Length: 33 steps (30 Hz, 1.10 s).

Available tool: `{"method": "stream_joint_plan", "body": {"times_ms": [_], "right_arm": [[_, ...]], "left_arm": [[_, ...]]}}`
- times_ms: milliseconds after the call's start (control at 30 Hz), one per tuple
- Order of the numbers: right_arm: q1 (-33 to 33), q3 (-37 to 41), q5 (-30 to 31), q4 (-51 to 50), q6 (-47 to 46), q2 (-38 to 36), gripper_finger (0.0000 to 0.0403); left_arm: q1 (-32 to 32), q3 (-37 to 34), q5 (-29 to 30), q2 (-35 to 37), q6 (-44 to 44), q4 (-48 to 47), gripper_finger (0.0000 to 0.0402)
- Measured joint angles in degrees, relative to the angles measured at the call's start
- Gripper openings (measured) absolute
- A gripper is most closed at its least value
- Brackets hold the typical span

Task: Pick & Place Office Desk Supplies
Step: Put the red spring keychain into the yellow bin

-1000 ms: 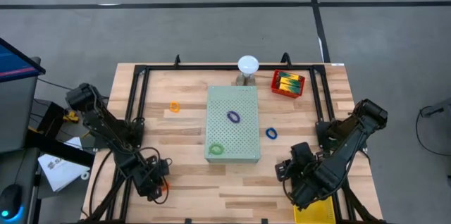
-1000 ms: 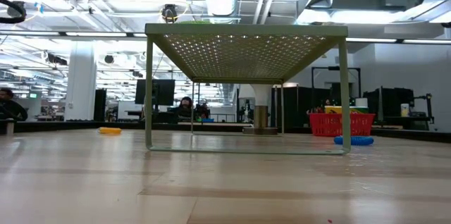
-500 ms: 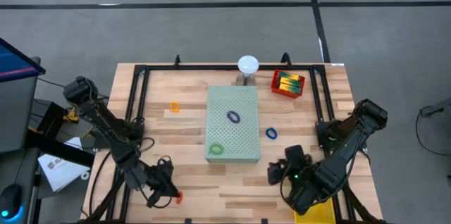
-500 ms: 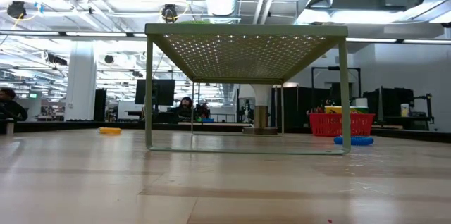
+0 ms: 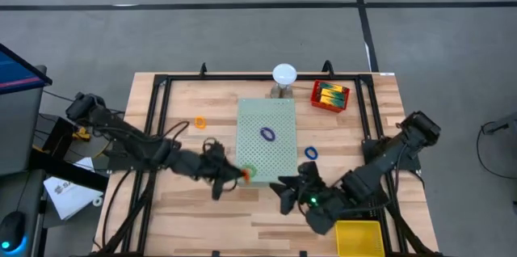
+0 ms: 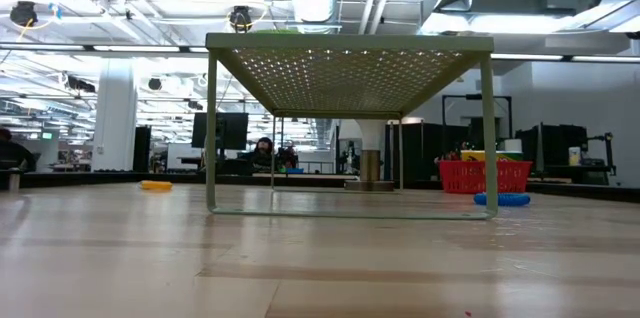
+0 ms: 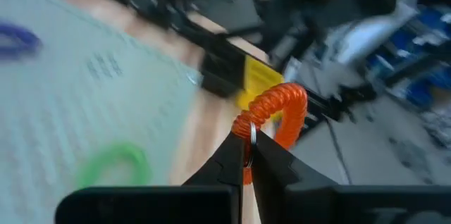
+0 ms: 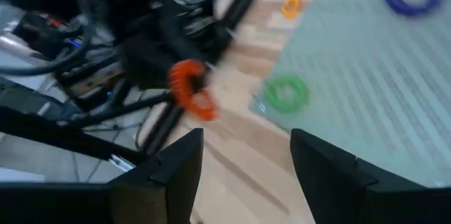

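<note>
Loose band loops are spread over the table, and one orange coil (image 7: 276, 115) hangs pinched in the left gripper (image 5: 239, 174).

You see a green loop (image 5: 248, 171) flat at the board's near corner, just beside the held coil, and a purple loop (image 5: 267, 134) flat near the board's middle. A blue loop (image 5: 311, 153) lies on the wood to the right, an orange-yellow one (image 5: 200, 123) to the left.

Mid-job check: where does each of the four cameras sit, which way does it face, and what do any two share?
High: overhead, looking down; both arms, pale-green board.
Low: tabletop level, facing the room under the board; a dark arm part at top.
Left wrist: behind left gripper, shut on orange coil loop.
Right wrist: behind open right gripper, facing the left arm.
Shared: both wrist views show green loop.
</note>
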<state>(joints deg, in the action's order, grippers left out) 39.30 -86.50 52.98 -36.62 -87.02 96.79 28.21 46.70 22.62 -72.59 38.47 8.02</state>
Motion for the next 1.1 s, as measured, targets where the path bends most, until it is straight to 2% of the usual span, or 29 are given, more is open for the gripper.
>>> {"method": "stream_joint_plan", "body": {"times_ms": [233,367,667,833,967,1100], "right_arm": [[-5.6,0.0,-0.8,6.3,9.8,0.0,0.0210],[-8.4,0.0,-2.4,10.0,16.8,0.0,0.0210],[-13.8,0.0,-7.9,12.1,24.1,0.0,0.0210],[-15.5,0.0,-9.7,12.0,24.8,0.0,0.0206],[-16.5,0.0,-12.6,12.0,26.0,0.0,0.0178],[-17.5,0.0,-15.9,11.9,26.7,0.0,0.0122]], "left_arm": [[-7.8,4.6,-0.3,-0.1,-0.2,-3.3,0.0002],[-10.4,5.4,-4.6,-0.2,2.9,-3.0,0.0002],[-12.3,5.4,-7.0,-0.8,4.3,-3.2,0.0002],[-13.2,5.4,-8.3,-0.8,4.2,-3.2,0.0002],[-13.8,5.4,-9.1,-0.8,4.2,-3.1,0.0002],[-13.9,5.4,-9.6,-0.8,4.1,-3.1,0.0002]]}}
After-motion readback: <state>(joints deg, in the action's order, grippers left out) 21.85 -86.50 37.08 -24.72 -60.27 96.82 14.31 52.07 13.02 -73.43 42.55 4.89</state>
